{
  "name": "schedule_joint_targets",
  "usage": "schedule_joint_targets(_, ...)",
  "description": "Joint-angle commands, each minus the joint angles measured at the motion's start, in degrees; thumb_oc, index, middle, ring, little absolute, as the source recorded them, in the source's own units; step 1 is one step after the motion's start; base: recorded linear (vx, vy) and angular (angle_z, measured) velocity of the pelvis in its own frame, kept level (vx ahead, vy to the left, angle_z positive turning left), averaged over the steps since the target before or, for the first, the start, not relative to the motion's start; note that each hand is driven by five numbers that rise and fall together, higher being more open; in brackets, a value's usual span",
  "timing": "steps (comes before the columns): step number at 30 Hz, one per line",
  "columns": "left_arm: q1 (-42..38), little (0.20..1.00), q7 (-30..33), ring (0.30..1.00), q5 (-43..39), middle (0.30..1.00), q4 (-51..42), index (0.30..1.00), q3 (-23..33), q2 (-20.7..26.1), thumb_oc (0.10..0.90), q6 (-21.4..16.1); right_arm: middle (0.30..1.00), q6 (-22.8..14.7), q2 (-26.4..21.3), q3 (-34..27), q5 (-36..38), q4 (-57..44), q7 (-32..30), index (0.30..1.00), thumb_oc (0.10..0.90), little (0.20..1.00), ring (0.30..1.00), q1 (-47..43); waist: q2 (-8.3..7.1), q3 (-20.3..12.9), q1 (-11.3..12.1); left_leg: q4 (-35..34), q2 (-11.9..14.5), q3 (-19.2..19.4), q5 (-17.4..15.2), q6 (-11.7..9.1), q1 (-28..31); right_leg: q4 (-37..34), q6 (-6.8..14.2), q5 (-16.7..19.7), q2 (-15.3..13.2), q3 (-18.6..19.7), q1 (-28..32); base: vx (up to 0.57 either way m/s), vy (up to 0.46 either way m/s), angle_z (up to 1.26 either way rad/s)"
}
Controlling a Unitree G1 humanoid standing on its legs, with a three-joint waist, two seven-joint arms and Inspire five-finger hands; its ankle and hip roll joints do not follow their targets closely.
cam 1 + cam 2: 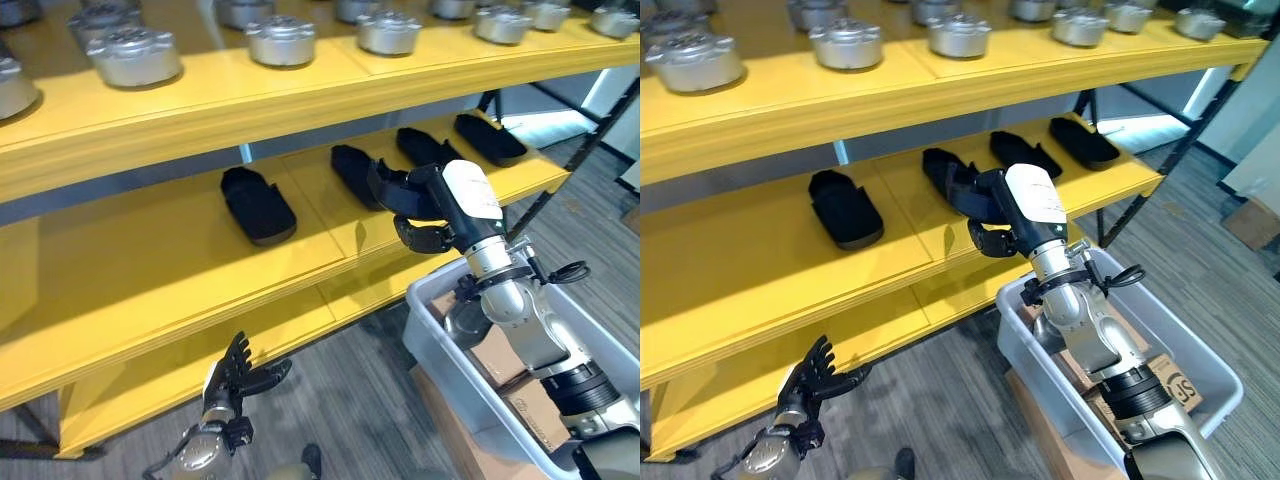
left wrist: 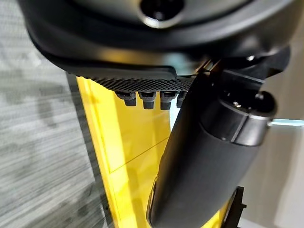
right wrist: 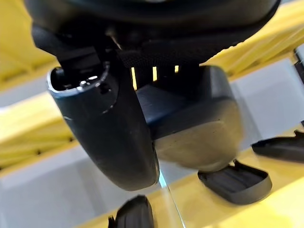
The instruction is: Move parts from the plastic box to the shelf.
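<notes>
Right hand grips black part above shelf

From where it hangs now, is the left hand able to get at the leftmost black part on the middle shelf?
Probably not without raising the arm. The left hand hangs low by the bottom shelf's edge, and the leftmost black part lies on the middle shelf above, whose front edge juts out between them.

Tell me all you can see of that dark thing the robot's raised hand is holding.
The black part is matte, plastic-looking, with a rounded end. The right hand holds it, fingers and thumb curled round it, above the front of the yellow middle shelf. Similar black parts lie in a row there. The hand hides most of it.
</notes>
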Motion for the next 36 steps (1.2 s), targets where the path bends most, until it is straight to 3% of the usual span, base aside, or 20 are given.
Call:
schedule_joint_targets(1,-1.70,1.000,-1.48,1.000,2.40,1.000,-6.85,1.000,0.19,1.21,0.900,-3.97,0.300,-3.32,-2.88,-7.60,1.95,-3.94,-5.53,0.300,0.400,0.300,0.300,-8.72,-1.72,-1.70,-1.58,-3.20,-0.04,0.67,-5.19,-4.06,5.80,-3.66,-1.42,6.36,3.71,-4.85,-4.36,0.09,0.017,0.66)
schedule_joint_targets(4,-1.92,1.000,-1.78,1.000,2.29,1.000,-6.70,1.000,-0.20,1.08,0.900,-3.83,0.300,-4.17,-3.23,-8.12,2.67,-3.96,-5.68,0.300,0.400,0.300,0.300,-8.91,-2.57,-1.20,-2.72,-2.85,-1.08,-2.52,-5.27,-4.65,5.75,-7.72,-1.37,6.17,7.07,-4.08,-4.96,0.07,-0.071,0.67)
schedule_joint_targets(5,-1.54,1.000,-2.12,1.000,2.06,1.000,-6.47,1.000,0.24,0.32,0.900,-3.91,0.300,-4.22,-2.70,-8.70,3.12,-3.90,-5.11,0.300,0.400,0.300,0.300,-7.68,-3.29,-2.22,-2.63,-2.41,-1.48,-3.14,-5.74,-5.27,5.44,-12.19,-1.16,4.83,7.07,-2.98,-0.78,0.14,-0.174,0.84)
schedule_joint_targets(6,-0.30,1.000,-2.15,1.000,1.25,1.000,-7.29,1.000,1.05,-0.18,0.900,-4.21,0.300,-4.32,-2.10,-8.49,3.08,-3.95,-4.92,0.300,0.400,0.300,0.300,-8.28,-3.01,-3.05,-2.19,-2.12,-0.89,-2.67,-5.84,-5.56,5.65,-14.26,-1.03,5.09,7.92,-1.91,0.91,0.12,-0.147,0.95)
schedule_joint_targets(14,1.29,1.000,-1.43,1.000,0.65,1.000,-7.78,1.000,2.72,-0.96,0.900,-4.15,0.300,-4.55,-0.79,-7.06,3.29,-4.41,-4.01,0.300,0.400,0.300,0.300,-9.44,-2.83,-6.11,-0.75,-3.02,1.07,-1.39,-5.53,-6.93,6.50,-20.12,-1.29,5.36,7.60,-3.56,6.10,0.06,-0.105,0.15)
schedule_joint_targets(27,1.70,1.000,-1.24,1.000,0.20,1.000,-8.14,1.000,2.23,-1.65,0.900,-3.86,0.300,-4.61,0.05,-5.30,3.61,-4.35,-4.36,0.300,0.400,0.300,0.300,-11.94,-2.40,-7.38,-0.54,-3.74,2.66,-1.20,-4.94,-8.21,7.44,-22.02,-2.34,4.10,8.48,-4.42,8.94,0.00,-0.052,0.00)
schedule_joint_targets(34,1.13,1.000,-0.54,1.000,0.09,1.000,-8.40,1.000,2.10,-1.29,0.900,-4.16,0.300,-4.85,0.29,-4.68,3.95,-4.30,-4.64,0.300,0.400,0.300,0.300,-12.61,-2.21,-7.58,-0.49,-3.26,3.92,-2.27,-4.76,-9.16,7.07,-20.89,-3.52,1.78,9.48,-5.25,9.61,-0.01,-0.065,0.01)
schedule_joint_targets(36,0.83,1.000,-0.31,1.000,-0.20,1.000,-8.45,1.000,2.24,-1.15,0.900,-4.19,0.300,-5.04,-0.14,-4.72,4.12,-4.33,-4.92,0.300,0.400,0.300,0.300,-12.94,-2.40,-6.92,-0.56,-0.13,4.15,-3.34,-5.24,-9.81,5.11,-20.09,-4.22,0.52,10.04,-4.47,9.29,-0.04,-0.095,0.22)
